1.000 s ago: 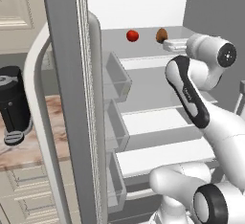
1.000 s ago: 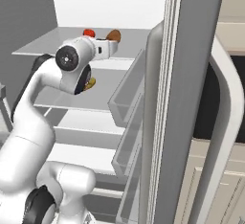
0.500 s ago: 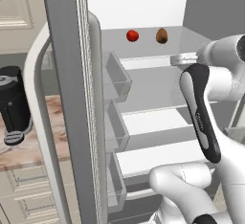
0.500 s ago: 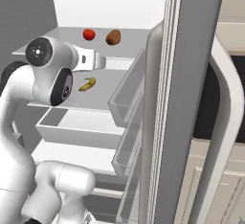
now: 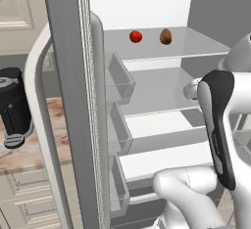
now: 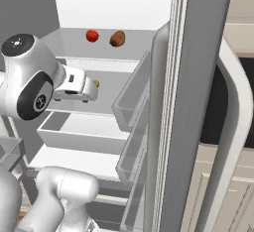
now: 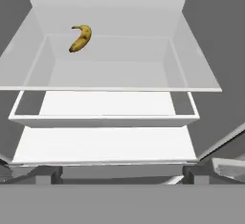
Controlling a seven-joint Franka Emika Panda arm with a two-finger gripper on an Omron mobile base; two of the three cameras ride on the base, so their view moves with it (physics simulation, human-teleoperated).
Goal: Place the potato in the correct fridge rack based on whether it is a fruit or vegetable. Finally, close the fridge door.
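Since a second ago, our arm has pulled back out of the fridge and away from the top shelf. Back then our hand was right next to the potato [image 5: 165,36]. Now the potato sits alone on the fridge rack [image 5: 206,47], the top shelf, and nothing touches it. It did not move.

A red round fruit [image 5: 136,36] sits on the same shelf, near the potato and to its left in the left base view. The two do not touch. In the right base view we see the potato [image 6: 117,38] and the red fruit [image 6: 92,35] side by side too, with the potato on the right.

Our end effector [image 7: 122,173] is spread wide and holds nothing. In the hand view its two dark tips stand far apart at the bottom. It points at the lower shelves.

A yellow banana [image 7: 81,38] lies on the shelf one level down, toward the back. In the right base view a small bit of the banana [image 6: 96,84] peeks out behind our white arm.

Under that shelf is a white drawer [image 7: 105,106], and a flat white shelf below it.

The fridge door [image 5: 73,101] stands wide open. It has clear bins [image 5: 120,79] on its inside.

A black coffee machine [image 5: 14,108] stands on the bench [image 5: 29,149] to the left of the door.
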